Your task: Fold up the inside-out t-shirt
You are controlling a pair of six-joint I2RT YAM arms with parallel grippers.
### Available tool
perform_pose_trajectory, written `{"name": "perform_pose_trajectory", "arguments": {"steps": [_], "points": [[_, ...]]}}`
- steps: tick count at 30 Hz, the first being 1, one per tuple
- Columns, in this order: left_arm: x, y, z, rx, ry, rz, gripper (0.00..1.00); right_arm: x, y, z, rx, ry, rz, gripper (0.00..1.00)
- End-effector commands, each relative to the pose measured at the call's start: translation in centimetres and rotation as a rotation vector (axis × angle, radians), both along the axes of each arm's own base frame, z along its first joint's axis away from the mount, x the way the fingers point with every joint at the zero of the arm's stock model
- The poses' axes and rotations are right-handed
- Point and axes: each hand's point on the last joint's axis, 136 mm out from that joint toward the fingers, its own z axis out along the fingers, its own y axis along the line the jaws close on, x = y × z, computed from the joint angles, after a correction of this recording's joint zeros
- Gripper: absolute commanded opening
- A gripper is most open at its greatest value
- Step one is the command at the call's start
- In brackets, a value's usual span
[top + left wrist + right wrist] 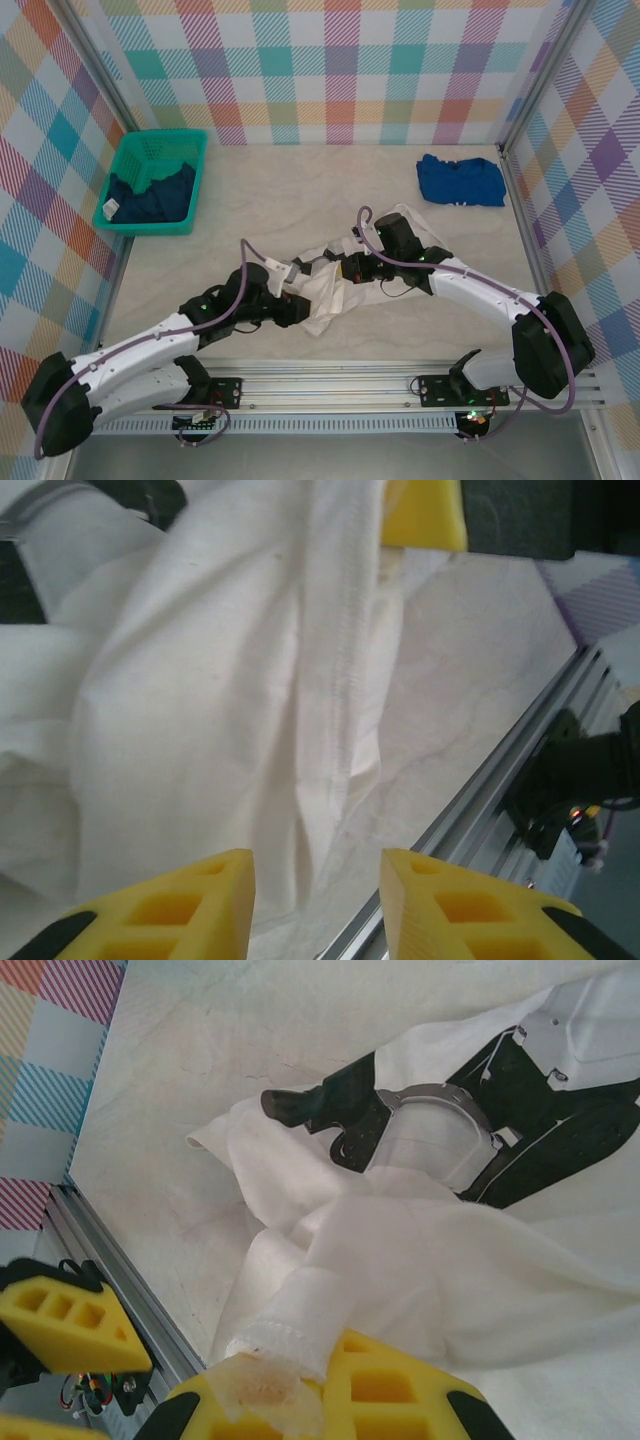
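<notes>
The left gripper's jaws are standing apart, with the stitched hem of the shirt running down through the gap between the yellow fingers. Neither finger is pressing on it, so I am judging this side to be gripping nothing. The right gripper's jaws are clamping shut on a bunched, stitched edge of the shirt, which is bulging out over the fingertips. That pinch is probably serving as the anchor, stopping the cloth from sliding while the other side is free.

The shirt is lying crumpled in the middle of the table, a little toward the near edge. Both grippers are meeting over it, the left at its near-left part and the right near its middle. It is lying twisted into a loose band rather than spread flat, and I am not making out sleeves or collar cleanly. Folding is therefore looking hardly begun, and the cloth is likely needing spreading first.

Its near edge is lying just beside the rail, so a careless pull toward the near side is risking dragging it off the table.

The blue shirt is lying folded at the far right, and the basket at the far left is holding navy cloth. Both are sitting well apart from the work, probably so the arms are not snagging them
</notes>
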Motion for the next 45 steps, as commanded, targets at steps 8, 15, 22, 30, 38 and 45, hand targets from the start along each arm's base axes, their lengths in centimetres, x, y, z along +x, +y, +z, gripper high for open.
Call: {"name": "perform_pose_trajectory", "arguments": {"steps": [8,15,22,30,38,45], "points": [[0.0,-3.3,-2.5,0.306,-0.110,-0.121,0.40,-0.1,-0.1,-0.1,-0.006,0.007,-0.005,0.00],[0.0,-1.7,-4.4,0.460,-0.116,-0.118,0.47,0.1,-0.4,-0.2,-0.021,0.003,-0.009,0.00],[-1.2,-1.6,-4.4,0.484,-0.146,-0.188,0.47,0.5,-0.4,-0.3,-0.022,0.001,-0.005,0.00],[-0.1,-2.7,-3.5,0.526,-0.236,-0.196,0.06,0.7,-0.8,0.0,-0.045,0.003,-0.017,0.00],[0.1,-0.9,3.8,0.256,-0.254,-0.122,0.00,1.6,-3.6,3.3,-0.168,-0.117,-0.049,0.00],[2.2,-0.2,6.5,0.076,-0.115,-0.062,0.00,4.1,-3.6,5.4,-0.199,-0.216,-0.069,0.00]]}}
